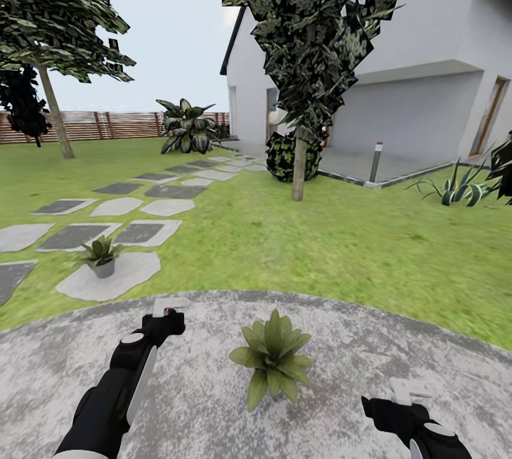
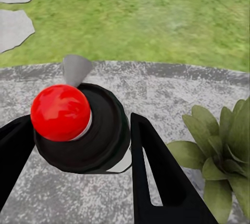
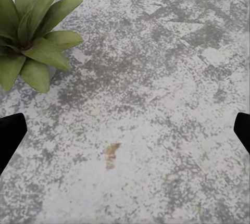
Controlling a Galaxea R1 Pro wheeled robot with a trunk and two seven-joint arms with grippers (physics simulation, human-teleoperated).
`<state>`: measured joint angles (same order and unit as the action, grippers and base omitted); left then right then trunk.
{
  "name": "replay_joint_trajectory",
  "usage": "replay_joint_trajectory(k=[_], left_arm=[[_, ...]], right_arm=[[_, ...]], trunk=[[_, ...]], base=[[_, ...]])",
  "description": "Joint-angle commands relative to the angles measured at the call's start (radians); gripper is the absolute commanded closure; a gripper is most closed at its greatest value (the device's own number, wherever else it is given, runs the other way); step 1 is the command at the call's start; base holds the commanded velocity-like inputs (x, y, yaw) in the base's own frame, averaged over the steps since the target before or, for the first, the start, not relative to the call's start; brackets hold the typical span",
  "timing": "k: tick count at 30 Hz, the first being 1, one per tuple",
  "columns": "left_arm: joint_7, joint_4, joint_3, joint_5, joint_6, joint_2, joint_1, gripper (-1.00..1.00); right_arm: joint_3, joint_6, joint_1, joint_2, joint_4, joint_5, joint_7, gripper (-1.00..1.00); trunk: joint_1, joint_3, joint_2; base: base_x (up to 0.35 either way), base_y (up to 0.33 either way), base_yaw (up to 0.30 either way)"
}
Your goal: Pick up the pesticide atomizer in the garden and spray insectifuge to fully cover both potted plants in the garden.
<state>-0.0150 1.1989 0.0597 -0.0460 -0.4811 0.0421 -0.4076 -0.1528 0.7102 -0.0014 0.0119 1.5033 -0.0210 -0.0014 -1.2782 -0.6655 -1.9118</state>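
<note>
Gripping the atomizer (image 2: 78, 127) between closed-in jaws, the left gripper (image 1: 165, 317) hangs over the patio (image 1: 178, 388), just left of the near plant (image 1: 272, 356). A second plant (image 1: 101, 255) sits on a stepping stone (image 1: 124, 277) in the lawn (image 1: 320, 245). Over bare paving, the right gripper (image 1: 402, 402) has jaws spread wide, holding nothing.

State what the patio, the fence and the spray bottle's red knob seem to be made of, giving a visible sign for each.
Patio: apparently stone or concrete, matt, with mottled grey speckling. Fence: likely wood, shown by brown horizontal slats between posts. Red knob on the pesticide atomizer held in the left gripper: probably glossy plastic, given its smooth surface and soft highlights.
</note>
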Motion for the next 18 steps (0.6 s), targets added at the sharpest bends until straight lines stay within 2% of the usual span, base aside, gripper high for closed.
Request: replay_joint_trajectory(k=[1, 11, 18], left_arm=[[-0.002, 0.001, 0.002, -0.005, -0.005, 0.001, 0.0, 1.0], [-0.002, 0.001, 0.002, -0.005, -0.005, 0.001, 0.0, 1.0], [-0.002, 0.001, 0.002, -0.005, -0.004, 0.001, 0.0, 1.0]], right_arm=[[0.001, 0.005, 0.0, 0.0, 0.001, -0.002, 0.0, -1.0], [0.001, 0.005, 0.0, 0.0, 0.0, -0.001, 0.0, -1.0], [-0.001, 0.005, 0.0, 0.0, 0.0, -0.001, 0.0, -1.0]], trunk=[[0.004, 0.002, 0.007], [0.042, 0.029, 0.077], [0.042, 0.018, 0.077]], base=[[0.0, 0.0, 0.0], [0.0, 0.0, -0.002], [0.0, 0.0, -0.058]])
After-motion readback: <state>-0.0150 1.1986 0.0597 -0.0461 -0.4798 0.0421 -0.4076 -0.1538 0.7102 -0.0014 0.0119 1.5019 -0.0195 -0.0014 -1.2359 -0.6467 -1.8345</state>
